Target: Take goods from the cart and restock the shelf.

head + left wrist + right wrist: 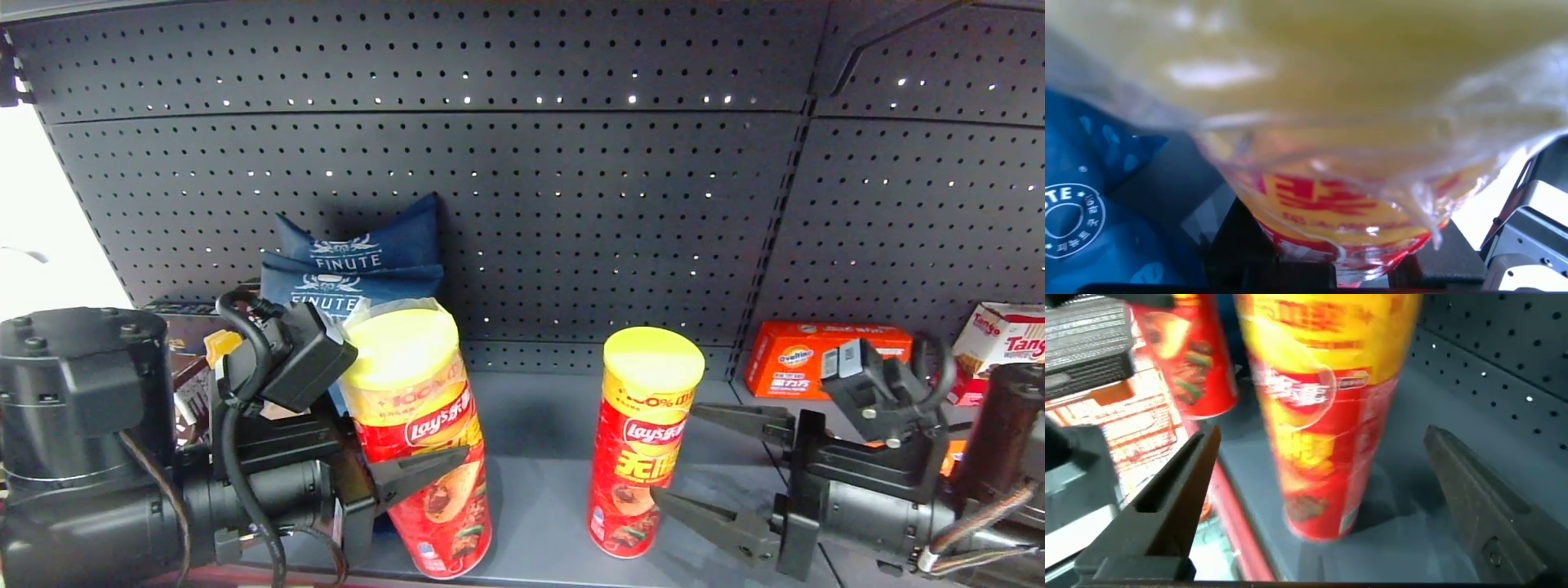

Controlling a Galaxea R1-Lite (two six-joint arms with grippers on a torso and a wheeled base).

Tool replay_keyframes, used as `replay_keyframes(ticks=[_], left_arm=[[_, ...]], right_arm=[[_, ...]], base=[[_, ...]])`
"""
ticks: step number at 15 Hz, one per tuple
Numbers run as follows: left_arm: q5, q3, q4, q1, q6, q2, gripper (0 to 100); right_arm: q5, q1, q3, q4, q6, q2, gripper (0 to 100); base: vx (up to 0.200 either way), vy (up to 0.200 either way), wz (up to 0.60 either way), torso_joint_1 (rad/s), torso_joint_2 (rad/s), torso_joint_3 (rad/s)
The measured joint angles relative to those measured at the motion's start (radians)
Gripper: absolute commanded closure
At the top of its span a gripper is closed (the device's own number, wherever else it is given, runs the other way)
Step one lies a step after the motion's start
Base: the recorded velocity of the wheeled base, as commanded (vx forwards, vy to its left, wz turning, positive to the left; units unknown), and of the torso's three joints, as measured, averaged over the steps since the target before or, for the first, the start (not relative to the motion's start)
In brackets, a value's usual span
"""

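A: Surroundings of the goods?

B: Grey shelf board (539, 457) backed by a dark pegboard panel (571, 204). Two navy pillow bags (359, 269) stacked against the panel at the left, just behind the left chip canister (424, 425). Left of the bags, a dark package (184, 322), mostly hidden by the left arm. Past the upright post (780, 245), an orange box (816, 359) lying flat at the back. Just beside it, a tilted white and red wafer box (1008, 335), cut off by the frame edge.

A: Anything in the way?

B: Navy pillow bags close behind the left chip canister, little room between. Right arm's wrist crossing in front of the orange box at the back, covering its near corner.

A: Jaws?

B: Left gripper (433, 474) clenched around the left chip canister, low on its body, one dark finger crossing the red front. Canister leaning slightly, loose clear film over its yellow lid, base near the front edge of the shelf board. Contact with the board impossible to judge. Right gripper (673, 452) released and spread wide, one finger on each side of the right chip canister (645, 392), touching neither side. That canister upright on the shelf board, well apart from the left one, bare board between.

A: Counts?

B: Chip canisters: two, both red with yellow lids. Navy pillow bags: two. Orange boxes: two. Wafer box: one. Dark package: one. Grippers: two, one grasping, one released
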Motion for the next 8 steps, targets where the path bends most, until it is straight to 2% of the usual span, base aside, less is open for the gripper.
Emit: replay_keyframes(ticks=[3,5,8], left_arm=[[-0.001,-0.001,0.000,0.000,0.000,-0.004,100],[-0.001,-0.001,-0.001,0.000,0.001,-0.005,100],[-0.001,-0.004,-0.002,0.000,0.001,-0.010,100]], right_arm=[[-0.053,0.000,-0.019,0.175,0.000,-0.162,0],[-0.220,0.000,-0.038,0.276,0.000,-0.272,0],[-0.309,-0.046,-0.034,0.323,0.000,-0.392,0]], base=[[0.000,0.000,0.00,0.000,0.00,0.000],[0.000,0.000,0.00,0.000,0.00,0.000],[0.000,0.000,0.00,0.000,0.00,0.000]])
